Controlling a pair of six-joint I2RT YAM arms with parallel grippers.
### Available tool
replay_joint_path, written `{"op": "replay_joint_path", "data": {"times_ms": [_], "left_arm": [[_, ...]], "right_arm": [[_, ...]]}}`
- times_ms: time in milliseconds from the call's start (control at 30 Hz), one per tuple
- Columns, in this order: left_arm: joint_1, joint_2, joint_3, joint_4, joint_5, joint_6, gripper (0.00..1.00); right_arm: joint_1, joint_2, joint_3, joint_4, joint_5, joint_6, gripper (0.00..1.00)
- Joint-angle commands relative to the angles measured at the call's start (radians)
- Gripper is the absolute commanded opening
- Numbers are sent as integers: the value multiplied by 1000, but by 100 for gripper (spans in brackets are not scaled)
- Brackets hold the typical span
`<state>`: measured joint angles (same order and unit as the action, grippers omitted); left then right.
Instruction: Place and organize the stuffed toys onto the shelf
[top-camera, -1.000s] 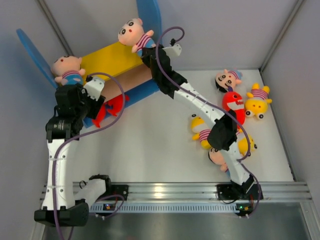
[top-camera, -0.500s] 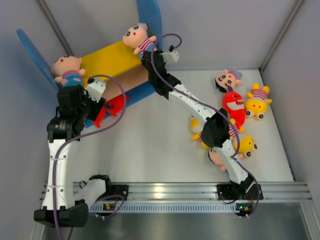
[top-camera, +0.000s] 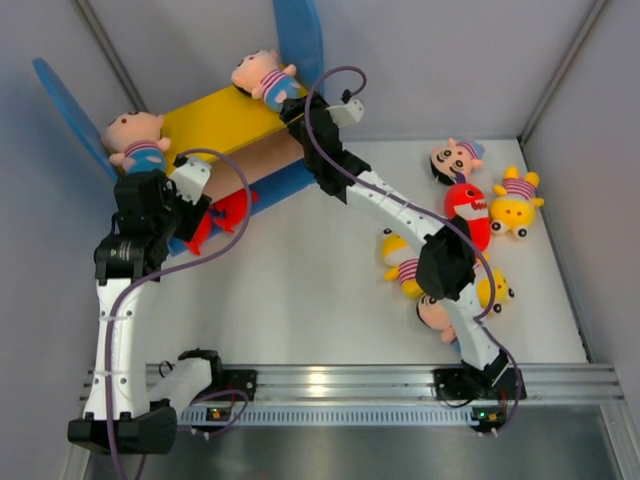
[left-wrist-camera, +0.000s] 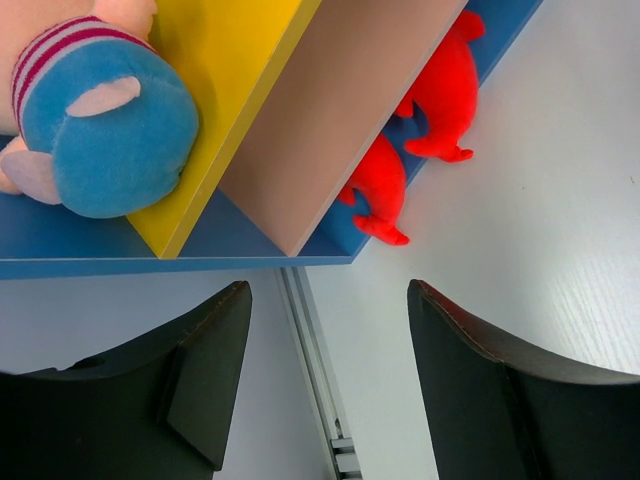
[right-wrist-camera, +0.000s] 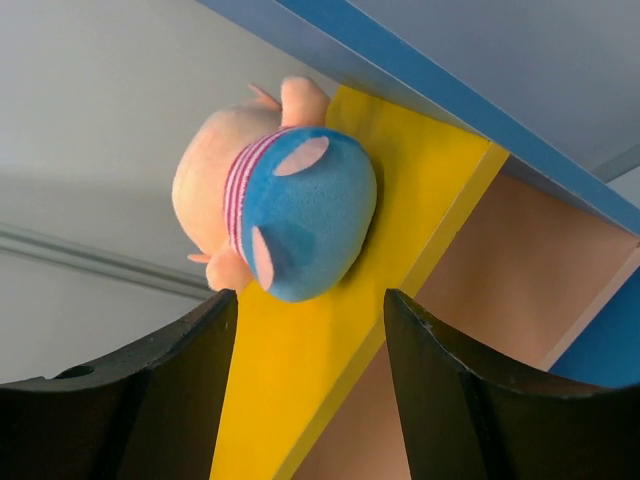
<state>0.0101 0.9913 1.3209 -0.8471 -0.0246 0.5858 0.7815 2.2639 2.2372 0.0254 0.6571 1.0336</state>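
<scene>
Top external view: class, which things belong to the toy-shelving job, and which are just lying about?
Job: shelf; left doll and right doll on its yellow board; red plush beneath; loose toys at far right.
Lying about: purple cables; metal rail.

1. I log the shelf (top-camera: 298, 35) far left on the table (top-camera: 300, 290).
2. Upper board (top-camera: 215, 120): left doll (top-camera: 135, 138) at one end, right doll (top-camera: 262, 76) at the other.
3. Remaining toys (top-camera: 468, 210) clustered right, well apart.
</scene>
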Motion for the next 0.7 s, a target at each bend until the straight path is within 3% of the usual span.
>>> {"op": "replay_joint_path", "data": {"times_ms": [0, 133, 200, 267, 400, 500, 567, 667], "left_arm": [[-4, -3, 15, 16, -14, -27, 70], [-5, -14, 1, 13, -24, -47, 70], [-4, -26, -23, 13, -18, -53, 71], [-4, -48, -61, 10, 1, -52, 71], [-4, -71, -120, -18, 53, -63, 72], [-4, -72, -150, -46, 58, -78, 72], [-4, -69, -170, -59, 57, -84, 73], [-4, -66, -192, -76, 48, -80, 73]], "right_arm": [[-7, -211, -89, 143, -48, -90, 61], [-14, -394, -267, 223, -181, -303, 71], [-71, -517, -385, 176, -342, -342, 73], [-198, -617, -494, 75, -538, -339, 73], [-448, -698, -609, -157, -707, -460, 77], [-654, -644, -627, -244, -842, -593, 80], [-818, -516, -520, -309, -963, -653, 80], [-939, -298, -296, -451, -1039, -726, 76]]}}
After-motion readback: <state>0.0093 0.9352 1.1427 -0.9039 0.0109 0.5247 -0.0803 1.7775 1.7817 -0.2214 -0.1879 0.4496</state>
